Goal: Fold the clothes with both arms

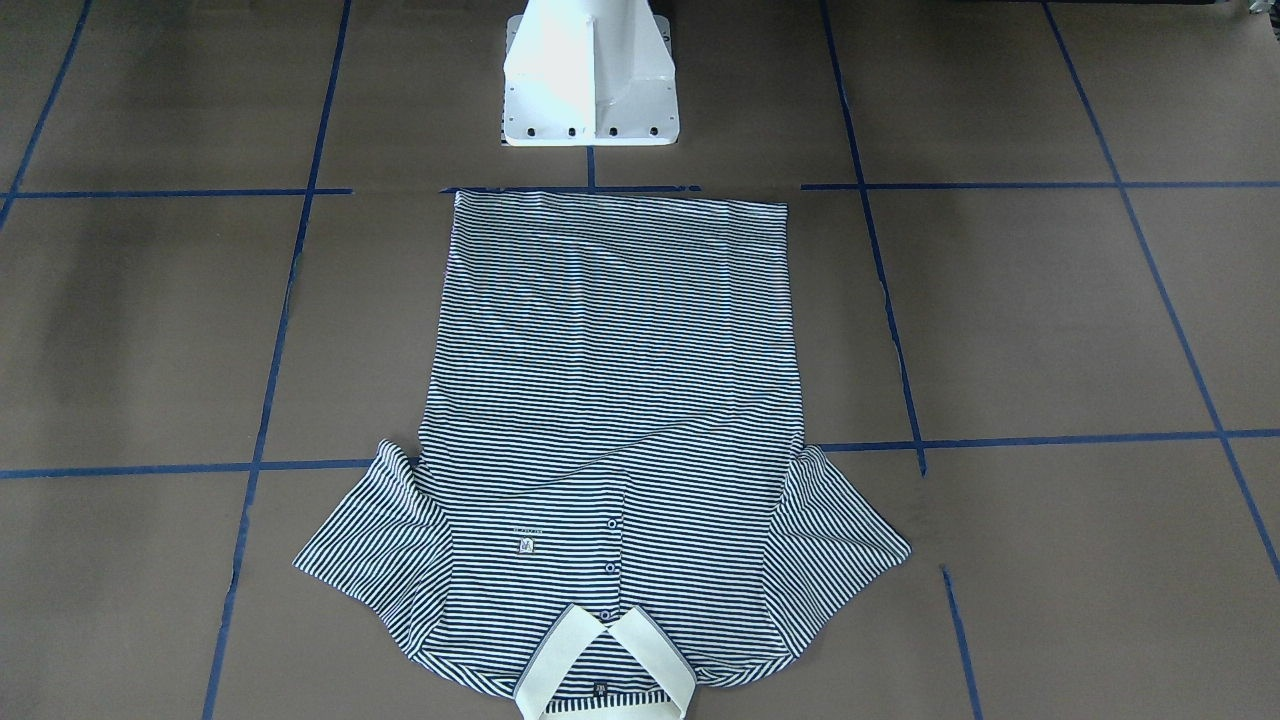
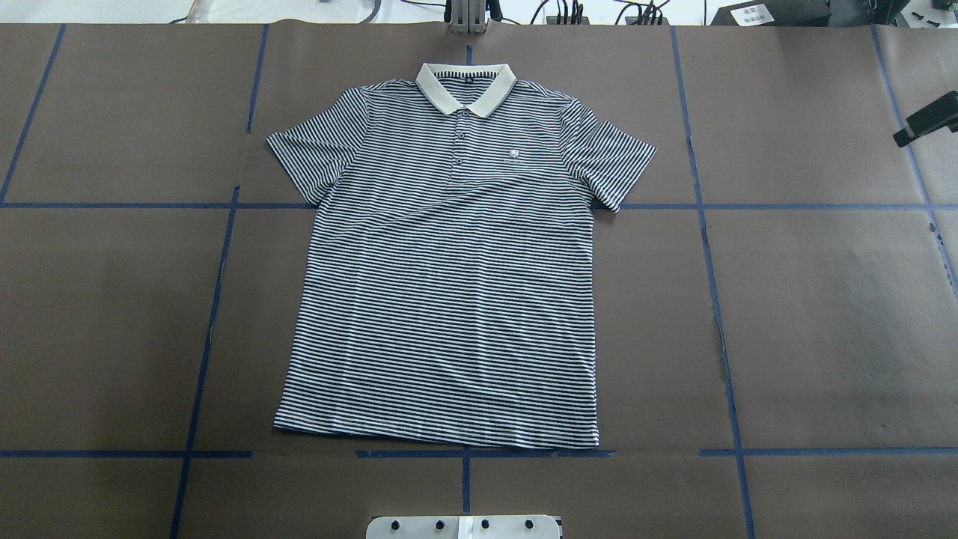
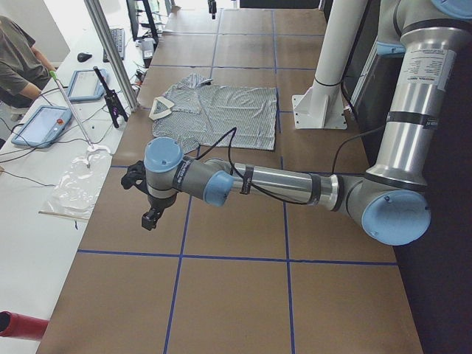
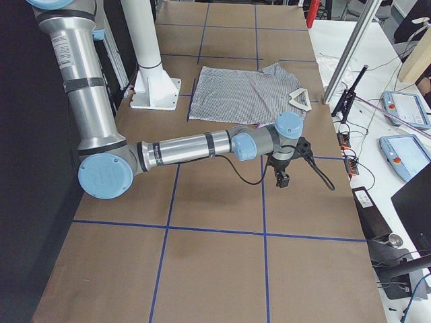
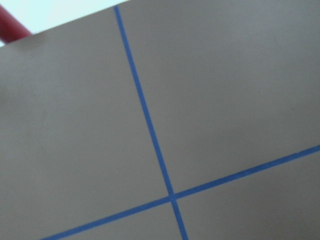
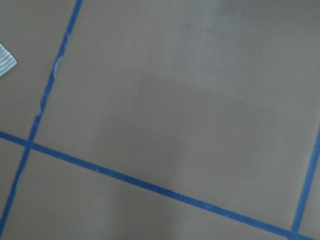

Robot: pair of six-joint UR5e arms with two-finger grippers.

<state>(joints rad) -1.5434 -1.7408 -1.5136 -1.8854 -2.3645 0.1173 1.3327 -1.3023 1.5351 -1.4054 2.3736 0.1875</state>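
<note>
The clothes, one navy-and-white striped polo shirt (image 1: 610, 400) (image 2: 449, 284), lie flat and face up mid-table, with the cream collar (image 2: 465, 86) at the far edge and both sleeves spread. In the exterior left view my left gripper (image 3: 150, 219) hangs over bare table, well short of the shirt (image 3: 221, 107). My right gripper (image 4: 284, 180) hovers over bare table beyond the shirt's (image 4: 239, 91) other side. A black piece of it (image 2: 924, 120) pokes in at the overhead view's right edge. Whether either gripper is open or shut I cannot tell. A striped sleeve tip (image 6: 5, 60) shows in the right wrist view.
The white pedestal base (image 1: 590, 90) (image 2: 464, 526) stands just behind the shirt's hem. Blue tape lines (image 5: 150, 135) grid the brown table. A person (image 3: 18, 66) sits by tablets (image 3: 44, 122) beyond the far edge. A red object (image 3: 22, 324) lies at the table's left end.
</note>
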